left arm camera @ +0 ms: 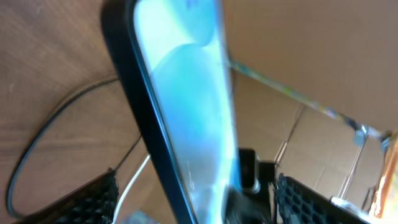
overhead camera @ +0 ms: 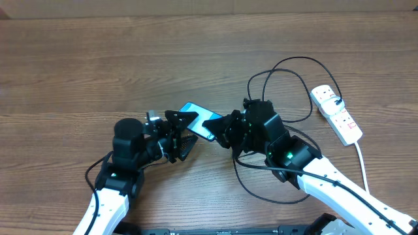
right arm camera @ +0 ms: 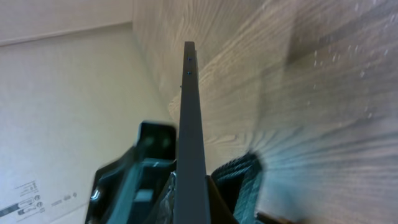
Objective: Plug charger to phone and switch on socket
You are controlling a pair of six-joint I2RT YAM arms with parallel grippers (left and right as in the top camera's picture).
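The phone (overhead camera: 197,119), with black edges and a light blue screen, is lifted off the table between my two grippers. My right gripper (overhead camera: 220,126) is shut on one end of it. In the right wrist view the phone (right arm camera: 189,112) stands edge-on between the jaws (right arm camera: 189,202). My left gripper (overhead camera: 183,134) is open, its fingers spread wide on either side of the phone (left arm camera: 180,106) without touching it (left arm camera: 199,205). The black charger cable (overhead camera: 282,77) loops across the table toward the white power strip (overhead camera: 337,115). Its connector tip is not visible.
The power strip's white cord (overhead camera: 361,163) runs toward the front right edge. More black cable loops (overhead camera: 251,186) lie under my right arm. A stretch of black cable (left arm camera: 37,146) lies on the wood right of the phone.
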